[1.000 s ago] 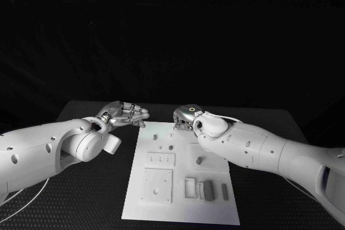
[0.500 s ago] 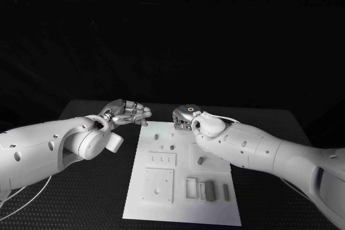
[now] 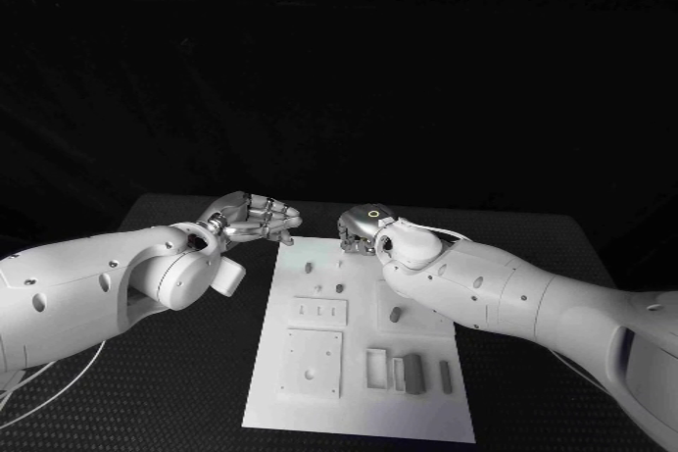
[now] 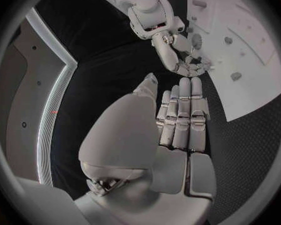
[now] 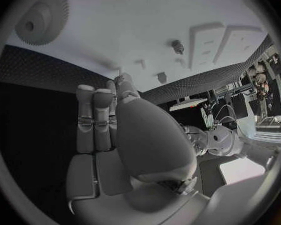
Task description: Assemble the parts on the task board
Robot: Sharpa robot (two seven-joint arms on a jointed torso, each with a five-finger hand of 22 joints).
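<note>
No text, label, brand, number or sign can be read anywhere in these pictures, whether on the board, the arms or the table.

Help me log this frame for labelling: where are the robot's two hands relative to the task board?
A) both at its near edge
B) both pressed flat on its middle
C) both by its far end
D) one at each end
C: in the head view the left hand and the right hand sit by the far end of the task board.

The task board [image 3: 361, 374] looks smooth matt white plastic, the table [image 3: 169, 374] rough woven black, both hands' fingers [image 3: 268, 217] shiny metal.
</note>
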